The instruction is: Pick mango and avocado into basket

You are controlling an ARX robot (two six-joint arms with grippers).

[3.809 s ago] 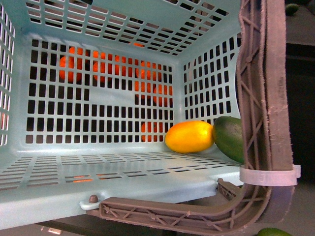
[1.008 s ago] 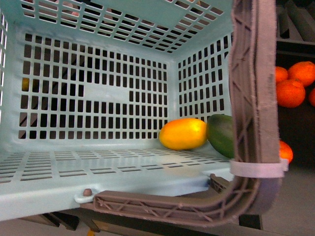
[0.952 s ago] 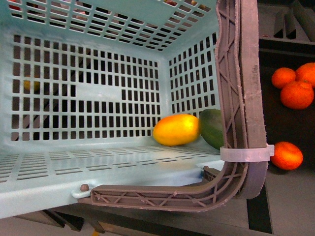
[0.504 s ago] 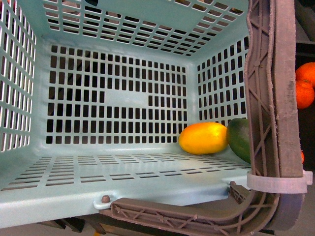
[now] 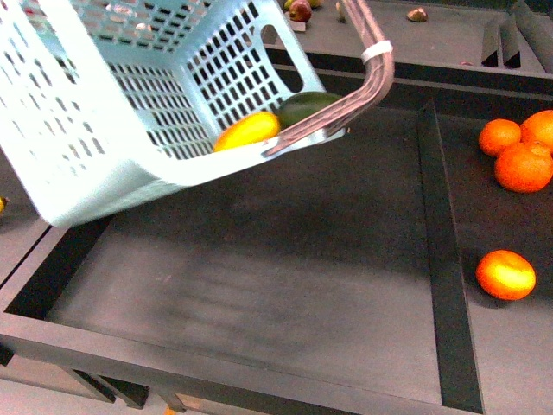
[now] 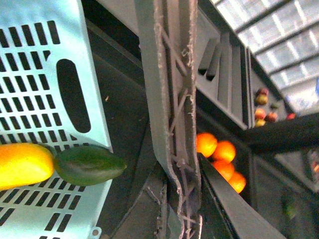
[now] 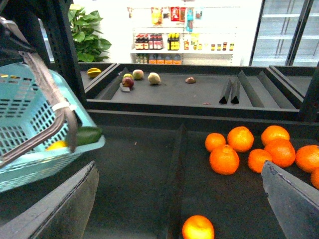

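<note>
Dark shelf [image 5: 285, 285], tilted basket [image 5: 95, 164] — mango [image 5: 246, 131] touching avocado [image 5: 304, 107], right end effector [image 7: 179, 204] spread open

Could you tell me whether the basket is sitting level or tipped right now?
Tipped. The basket hangs at a slant above the dark shelf, and the mango and avocado lie together in its corner.

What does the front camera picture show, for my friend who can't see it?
A light blue basket hangs tilted above a dark shelf tray, with a yellow mango and a green avocado touching inside at its low end. Four oranges sit on the right.
</note>
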